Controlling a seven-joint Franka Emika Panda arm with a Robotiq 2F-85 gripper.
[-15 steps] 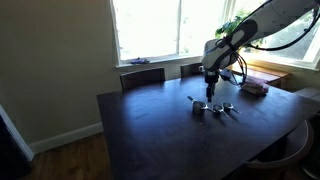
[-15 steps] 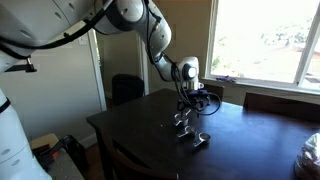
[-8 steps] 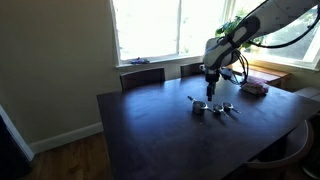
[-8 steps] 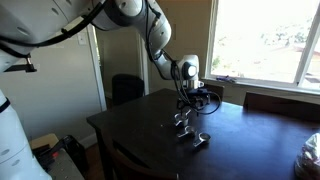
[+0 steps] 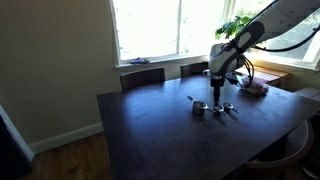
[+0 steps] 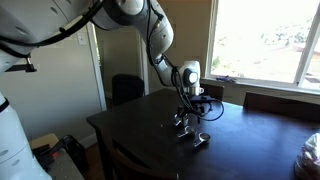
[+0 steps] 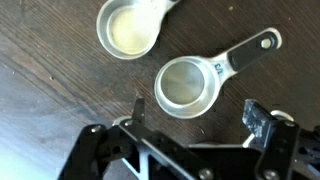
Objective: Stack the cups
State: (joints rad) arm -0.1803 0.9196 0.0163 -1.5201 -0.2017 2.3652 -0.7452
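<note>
Several small shiny metal cups lie close together on the dark table, in both exterior views (image 5: 218,108) (image 6: 190,133). In the wrist view a smaller cup (image 7: 187,86) lies just ahead of my gripper, its flat handle (image 7: 247,54) pointing up and to the right. A wider cup (image 7: 130,25) lies beyond it at the top edge. My gripper (image 7: 200,113) hangs open a little above the table, fingers spread wider than the smaller cup, with nothing between them. From outside, the gripper (image 5: 217,96) (image 6: 189,104) hovers straight over the cluster.
The dark wooden table (image 5: 150,130) has chairs (image 5: 142,76) at its far side under the window. A pinkish flat stack (image 5: 256,88) lies near the table's far corner, with a potted plant (image 5: 234,26) behind it. Another chair (image 6: 126,88) stands by the wall.
The arm has shifted sideways a little, bringing the open gripper over the middle of the cup cluster. The cups have not moved.
</note>
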